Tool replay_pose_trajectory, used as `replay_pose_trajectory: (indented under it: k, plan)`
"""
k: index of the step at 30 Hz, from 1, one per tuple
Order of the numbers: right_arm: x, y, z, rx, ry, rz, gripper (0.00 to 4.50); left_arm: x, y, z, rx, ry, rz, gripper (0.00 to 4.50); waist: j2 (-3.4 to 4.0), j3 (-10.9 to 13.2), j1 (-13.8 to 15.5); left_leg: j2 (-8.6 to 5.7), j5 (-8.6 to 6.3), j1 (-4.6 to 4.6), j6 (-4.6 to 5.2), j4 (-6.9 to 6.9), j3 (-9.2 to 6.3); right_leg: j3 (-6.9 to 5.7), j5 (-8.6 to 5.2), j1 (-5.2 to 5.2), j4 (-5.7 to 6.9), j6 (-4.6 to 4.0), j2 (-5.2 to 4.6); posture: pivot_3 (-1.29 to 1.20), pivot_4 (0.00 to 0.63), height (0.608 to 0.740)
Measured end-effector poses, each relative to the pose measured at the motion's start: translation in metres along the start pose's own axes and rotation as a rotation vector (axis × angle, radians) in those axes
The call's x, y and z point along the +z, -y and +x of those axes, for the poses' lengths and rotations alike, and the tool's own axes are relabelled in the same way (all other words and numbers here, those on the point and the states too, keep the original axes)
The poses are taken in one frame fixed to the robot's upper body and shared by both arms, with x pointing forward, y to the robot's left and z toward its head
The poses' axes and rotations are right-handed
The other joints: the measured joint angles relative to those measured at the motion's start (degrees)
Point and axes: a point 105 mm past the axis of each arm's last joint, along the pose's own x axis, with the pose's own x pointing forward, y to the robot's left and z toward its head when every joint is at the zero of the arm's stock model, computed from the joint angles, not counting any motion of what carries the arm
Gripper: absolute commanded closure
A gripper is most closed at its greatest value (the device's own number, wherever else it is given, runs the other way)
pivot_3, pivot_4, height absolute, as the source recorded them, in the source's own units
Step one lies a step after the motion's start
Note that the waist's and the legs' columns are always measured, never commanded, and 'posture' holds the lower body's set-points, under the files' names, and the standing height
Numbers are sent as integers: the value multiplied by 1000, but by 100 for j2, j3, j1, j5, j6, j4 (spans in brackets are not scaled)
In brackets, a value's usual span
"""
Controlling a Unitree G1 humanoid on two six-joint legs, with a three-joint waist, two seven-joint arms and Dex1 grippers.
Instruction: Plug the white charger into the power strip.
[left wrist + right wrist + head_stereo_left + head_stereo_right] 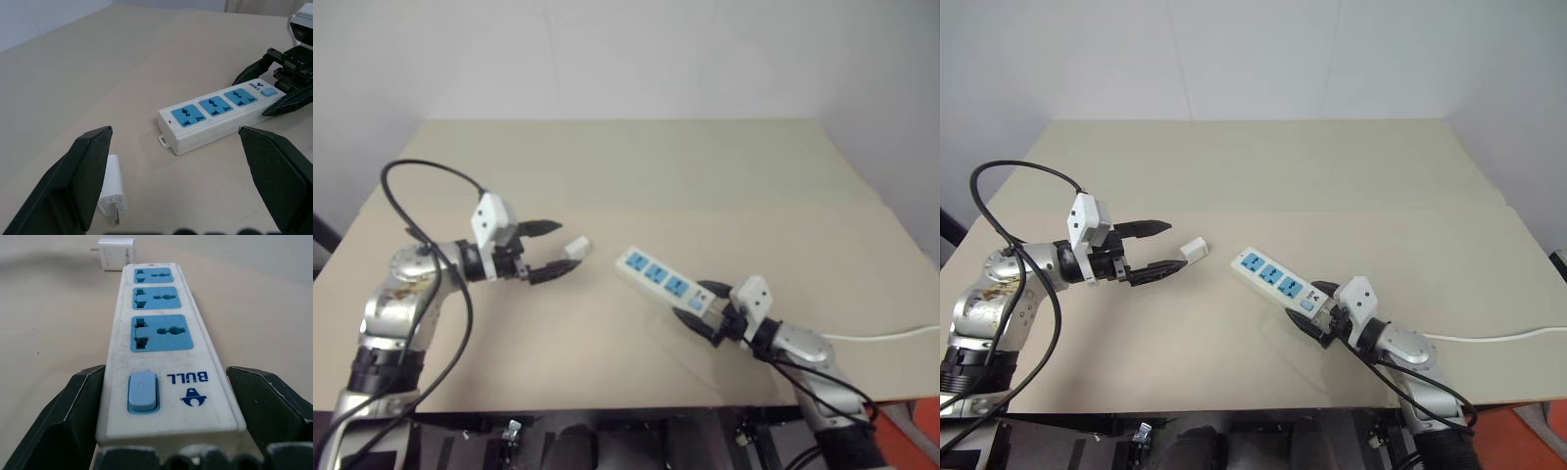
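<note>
Not yet plugged. Left gripper [551,250] spread wide, empty, just short of white charger [577,247], lying loose on table [705,186], prongs bare. Power strip [663,279] flat beside it, 3 blue sockets vacant. Right gripper [703,311] open, straddling strip's switch end, whether touching unclear. Left: pick up, align, insert. Plain beige tabletop, white walls behind.

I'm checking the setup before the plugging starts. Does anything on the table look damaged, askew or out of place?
Nothing looks damaged. The white charger lies on its side on the table, unplugged, apart from the power strip, which sits diagonally. The open right gripper straddles the strip's switch end; the open left gripper is by the charger.
</note>
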Motion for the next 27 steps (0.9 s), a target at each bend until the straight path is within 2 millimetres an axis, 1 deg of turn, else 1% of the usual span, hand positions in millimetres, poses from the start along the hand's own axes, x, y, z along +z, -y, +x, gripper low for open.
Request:
replay_pose_trajectory:
  k: [13, 15, 18, 27]
  plan:
    - [-4, 2, 3, 35, 11, 3, 52, 3, -3, -5, 14, 1, 7, 0, -19, -11, -30, 1, 0, 5, 0, 0, -3, 0, 2, 5, 1, -3, 1, 0, 150, 740]
    - [-3, 2, 5, 47, 11, 3, 415, 3, -3, -5, 14, 1, 7, 0, -20, -12, -44, 1, 0, 7, 0, 0, -3, 1, 3, 6, 1, -4, 1, 0, 150, 740]
    - [-3, 1, 8, 77, 12, -4, 1077, 3, -3, -5, 12, 1, 8, 0, -20, -12, -95, 2, 0, 8, 0, 0, -6, 1, 6, 6, 2, -6, 3, 0, 150, 740]
    - [-3, 2, 13, 111, 29, -44, 1073, 4, -3, -5, 8, 3, 12, 0, -20, -12, -134, 2, 1, 14, -2, 0, -7, 7, 15, 8, 1, -4, 5, 0, 150, 740]
